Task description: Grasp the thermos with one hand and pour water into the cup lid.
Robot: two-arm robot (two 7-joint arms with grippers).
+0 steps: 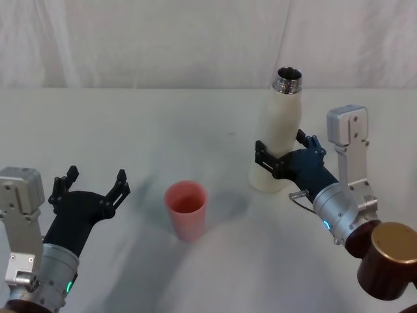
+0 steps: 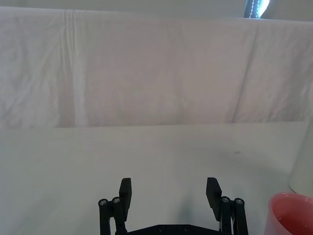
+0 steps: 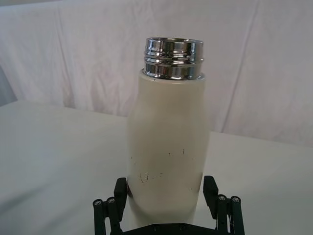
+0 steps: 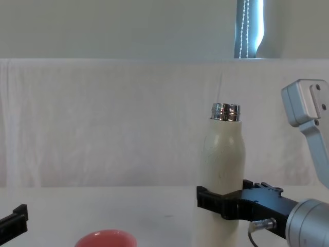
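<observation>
Head view: we see the thermos (image 1: 279,134) standing upright on the counter (image 1: 130,117) at about 2 o'clock from the cup lid (image 1: 187,209), which sits mouth-up, near but apart from it. Our right claw (image 1: 281,156) straddles the thermos low on its body, fingers on either side; the right wrist view shows the fingers beside the cream wall but not plainly pressing it, so we cannot tell whether the grip is closed. Our left claw (image 1: 92,186) rests spread wide and empty at 9 o'clock from the cup lid.

We judge the thermos rigid, smooth and likely slippery, heavier if filled, so a firm hold on the straight lower body seems sound; a low grip may let the top swing when tipped.

The right wrist view shows scuffs on the thermos wall and the threaded chrome neck (image 3: 173,58); the chest view shows it standing straight.
</observation>
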